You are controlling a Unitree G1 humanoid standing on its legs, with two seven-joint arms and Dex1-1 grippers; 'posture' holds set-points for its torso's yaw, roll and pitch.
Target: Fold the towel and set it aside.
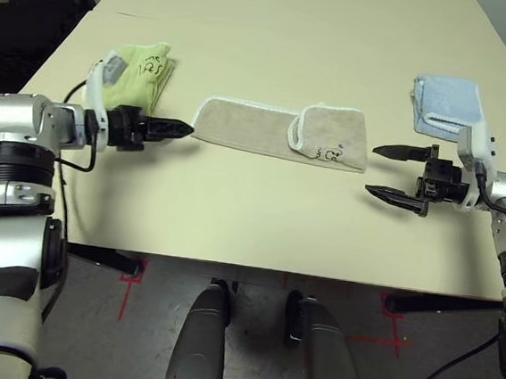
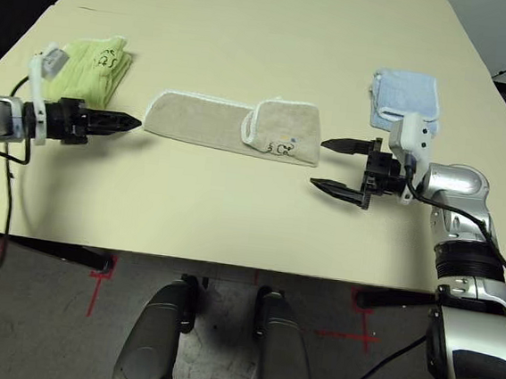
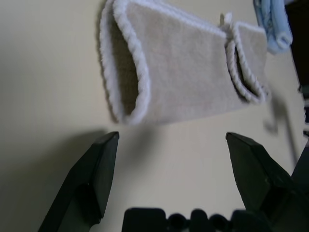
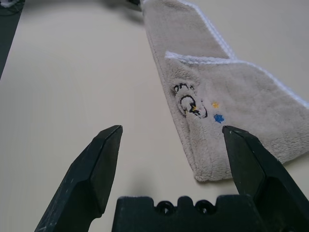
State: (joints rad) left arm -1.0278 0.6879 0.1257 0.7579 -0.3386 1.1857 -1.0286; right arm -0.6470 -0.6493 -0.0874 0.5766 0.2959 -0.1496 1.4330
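The beige towel (image 1: pixel 268 128) lies flat as a long strip across the middle of the table, white-edged. Its right end is folded back over itself, and a small embroidered design (image 1: pixel 329 152) shows there. My left gripper (image 1: pixel 185 130) sits just off the towel's left end, pointing at it. In the left wrist view the left gripper (image 3: pixel 172 137) stands open with the doubled edge of the towel (image 3: pixel 193 82) a little beyond the fingertips. My right gripper (image 1: pixel 371 170) is open just off the towel's right end. The right wrist view shows the embroidered corner (image 4: pixel 193 104) ahead of the right gripper (image 4: pixel 172 129).
A lime-green towel (image 1: pixel 138 75) lies folded at the back left, behind my left wrist. A light blue towel (image 1: pixel 445 105) lies folded at the back right, behind my right wrist. The table's front edge (image 1: pixel 255 266) runs well below both grippers.
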